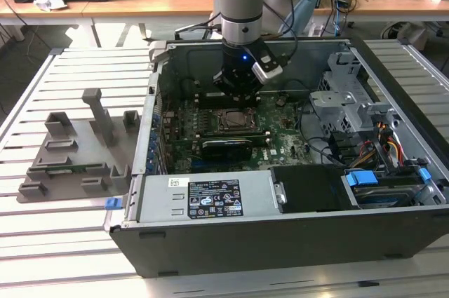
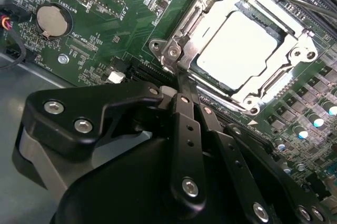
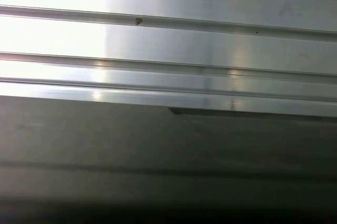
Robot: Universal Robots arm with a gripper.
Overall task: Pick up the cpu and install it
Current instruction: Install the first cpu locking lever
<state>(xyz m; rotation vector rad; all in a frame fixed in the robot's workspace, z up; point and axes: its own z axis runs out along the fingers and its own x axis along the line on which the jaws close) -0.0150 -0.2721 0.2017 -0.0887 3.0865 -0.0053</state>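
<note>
Here we note the cpu [image 2: 238, 49] seated flat in the socket frame [image 2: 295, 42] on the motherboard [image 2: 79, 50], silver top up. In the second wrist view the gripper [image 2: 184, 79] hangs just beside the frame's corner with its fingers [image 2: 188, 129] pressed together and nothing between them. We judge placement done and securing in hand; the frame appears unlatched, so the next move calls for careful alignment.

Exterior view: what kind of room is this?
Probably a robotics lab or workshop. An open computer case lies on a slatted metal table, a robot arm reaches into it, and wooden desks with cables stand behind.
</note>
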